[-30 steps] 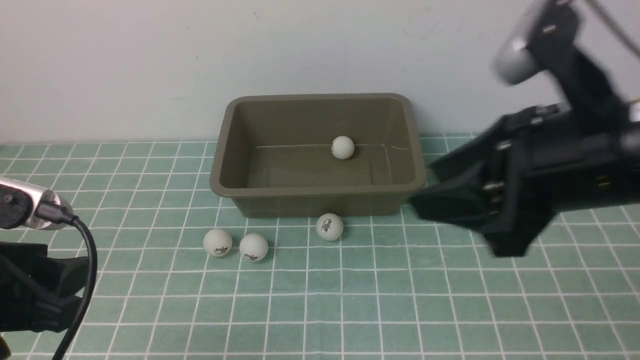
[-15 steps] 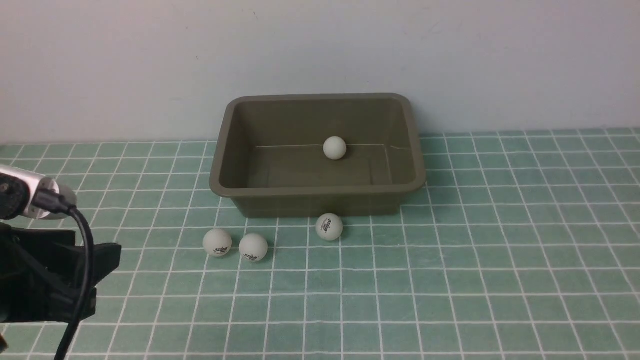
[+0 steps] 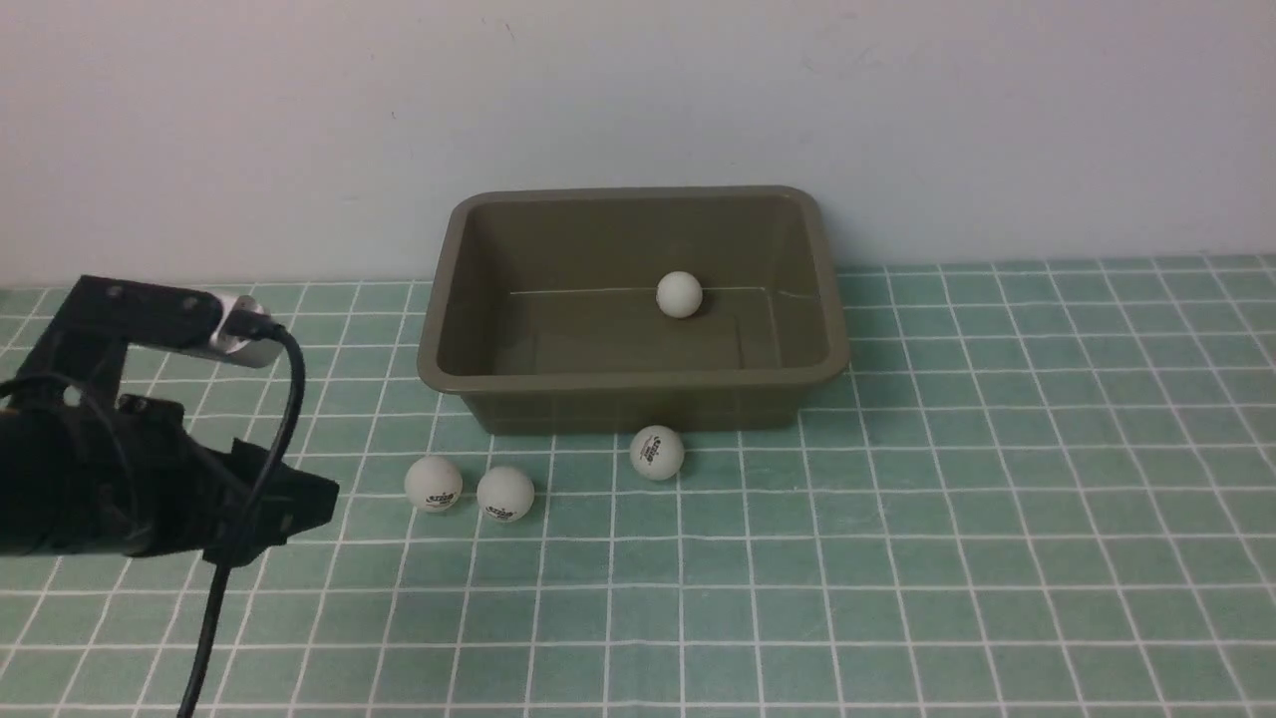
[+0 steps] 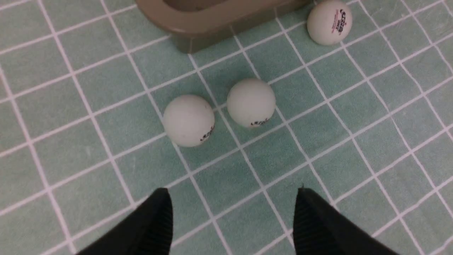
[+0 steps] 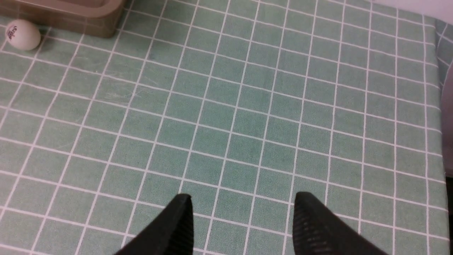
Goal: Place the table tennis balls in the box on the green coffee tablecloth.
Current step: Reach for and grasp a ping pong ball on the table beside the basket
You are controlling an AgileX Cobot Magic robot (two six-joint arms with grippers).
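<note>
Two grippers, fingers apart, empty: left gripper facing two close-set table tennis balls; right gripper over bare tablecloth. Three balls lie before the box at the tablecloth's far edge, one inside. Hazard: a closing finger clips the neighbour, scattering both.

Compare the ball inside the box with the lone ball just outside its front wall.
Place: the boxed ball lies on the floor of the box, near its far wall; the lone ball sits on the tablecloth, just in front of the box.
Print: the lone ball shows a dark logo toward the front camera; the boxed ball shows only plain white there.
Shared: both are small, round and white.
</note>
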